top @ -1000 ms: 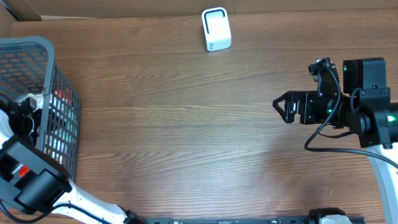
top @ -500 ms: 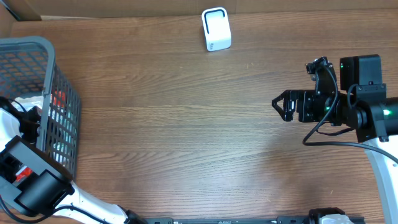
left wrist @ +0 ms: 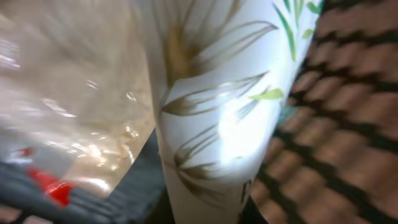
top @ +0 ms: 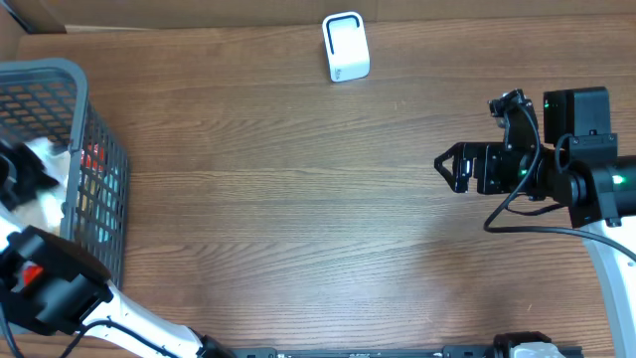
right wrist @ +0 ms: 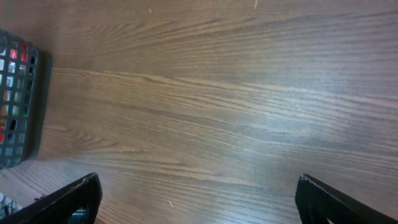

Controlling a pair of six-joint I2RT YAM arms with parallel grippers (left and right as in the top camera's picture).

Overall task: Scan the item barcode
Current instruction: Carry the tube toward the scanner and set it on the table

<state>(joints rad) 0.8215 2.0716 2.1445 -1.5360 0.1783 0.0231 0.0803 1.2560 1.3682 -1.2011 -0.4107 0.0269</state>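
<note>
Left gripper (top: 20, 173): I see it rising above the basket at the left edge of the table, blurred in the overhead view. Its jaws are closed.
What it grips: the white leaf-printed package. My left wrist camera shows no fingers clearly, only dark shapes at the bottom edge.
Item: a white package (left wrist: 217, 112) printed with brown and green leaves fills the middle of my left wrist view, very close to the lens and roughly upright. It is being lifted out of the basket.
Beside the item: a clear plastic bag (left wrist: 74, 106) with pale contents and a red patch lies just to its left, touching or nearly so.
Basket (top: 94, 149): grey mesh, at the far left of the table. Its dark grid shows behind the package on the right of the wrist view, with the wood visible through it.
Scanner (top: 346, 46): a small white unit standing at the far edge of the table, near the middle and well apart from the basket.
Right gripper (top: 444, 169): its jaws are spread wide with nothing between them. It hangs above bare wood on the right side, pointing toward the basket.
Right wrist view: I see both fingertips (right wrist: 74, 199) in the bottom corners, wood grain between them, and a basket corner at the left edge.
Table (top: 298, 219): brown wood grain.
</note>
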